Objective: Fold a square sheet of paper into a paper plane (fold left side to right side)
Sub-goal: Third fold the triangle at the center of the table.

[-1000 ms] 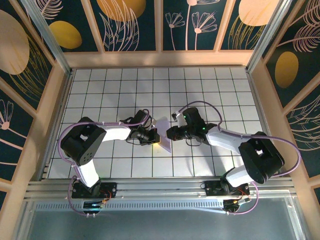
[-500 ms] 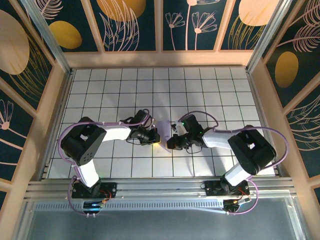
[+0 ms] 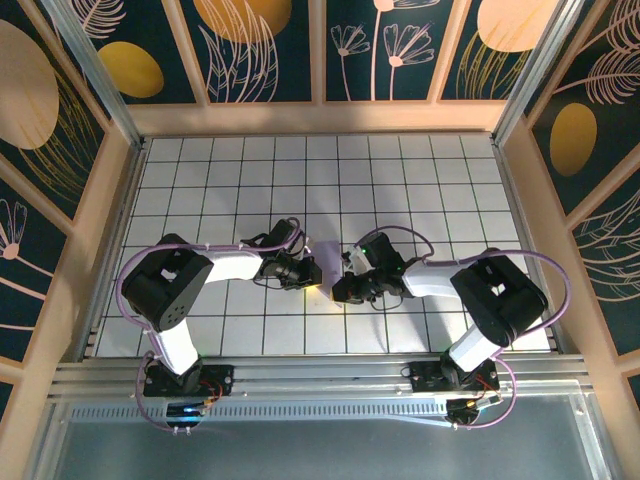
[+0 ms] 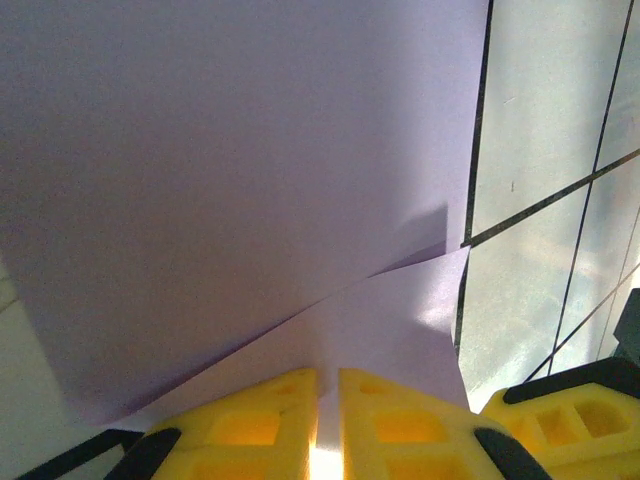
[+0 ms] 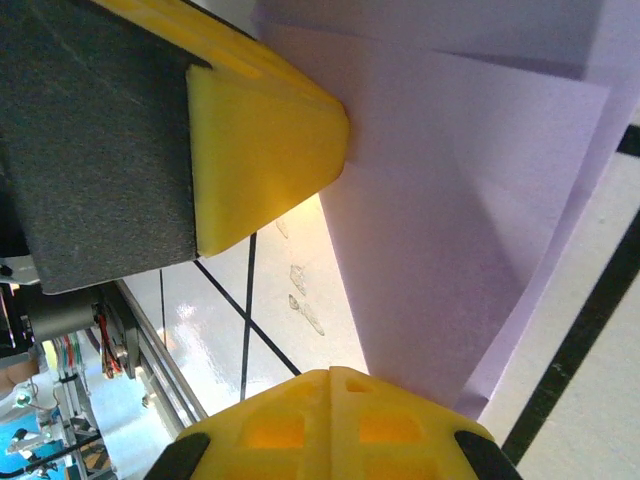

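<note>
1. The left claw [image 4: 325, 385] shows a thin slit at the near edge of the partly folded square sheet of pale lavender paper [image 4: 240, 180]; I cannot tell whether it grips. If it lets go, the fold may spring open
2. The right claw [image 5: 330, 385], pressed together, touches the sheet at the middle of the white tiled bench [image 3: 220, 180]; dragging could skew the crease
3. A second ago the right claw sat higher, with more paper showing

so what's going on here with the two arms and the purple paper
Two robot arms are folding a pale lavender sheet of paper in the middle of the white tiled table. The left gripper has its fingertips almost together at one edge of the sheet. The right gripper, shut, meets it from the other side. The paper is partly folded, its layers overlapping along a slanted edge, and it is not yet a finished plane.
</note>
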You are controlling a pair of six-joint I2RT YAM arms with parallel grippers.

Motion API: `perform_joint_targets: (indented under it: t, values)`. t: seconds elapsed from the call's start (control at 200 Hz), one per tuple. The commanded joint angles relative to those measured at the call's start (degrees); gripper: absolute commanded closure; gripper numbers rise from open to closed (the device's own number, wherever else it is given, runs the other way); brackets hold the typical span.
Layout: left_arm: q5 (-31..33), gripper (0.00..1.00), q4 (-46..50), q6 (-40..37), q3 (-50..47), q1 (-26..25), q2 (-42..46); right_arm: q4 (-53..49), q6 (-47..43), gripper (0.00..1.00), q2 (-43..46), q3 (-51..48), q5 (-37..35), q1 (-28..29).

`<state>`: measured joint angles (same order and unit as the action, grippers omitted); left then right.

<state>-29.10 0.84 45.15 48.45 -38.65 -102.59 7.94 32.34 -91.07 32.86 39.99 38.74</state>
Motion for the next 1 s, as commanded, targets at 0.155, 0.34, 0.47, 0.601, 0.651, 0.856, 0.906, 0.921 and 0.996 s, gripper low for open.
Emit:
perform_joint_targets:
  t: [0.155,0.34,0.47,0.601,0.651,0.856,0.906,0.921,0.996]
  values:
    - [2.31,0.85,2.41,0.12,0.51,-0.10,-1.35,1.11,0.86,1.00,-1.16,-1.34,-0.52,0.98]
    - [2.38,0.85,2.37,0.25,0.38,-0.11,-1.48,1.24,1.05,1.00,-1.78,-1.57,-0.64,1.25]
    - [2.31,0.85,2.41,0.17,0.38,-0.11,-1.50,1.20,1.06,1.00,-2.02,-1.57,-0.97,1.34]
    - [2.37,0.85,2.49,0.15,0.36,-0.10,-1.60,0.90,0.89,1.00,-2.18,-1.47,-1.39,1.42]
    - [2.50,0.85,2.50,0.30,0.26,-0.10,-1.65,0.55,0.75,1.00,-2.23,-1.40,-1.81,1.42]
    - [3.09,0.85,3.11,0.31,0.61,-0.10,-1.99,-0.62,0.45,1.00,-1.90,-1.17,-3.12,1.42]
    - [3.24,0.86,3.19,0.29,0.73,-0.09,-2.02,-0.91,0.27,1.00,-1.67,-1.11,-3.42,1.45]
    - [3.25,0.86,3.18,0.24,0.73,-0.10,-2.08,-0.99,0.27,1.00,-1.63,-1.05,-3.49,1.43]
    - [3.35,0.86,3.29,0.21,0.73,-0.08,-2.10,-1.43,0.02,1.00,-1.57,-0.90,-3.69,1.42]
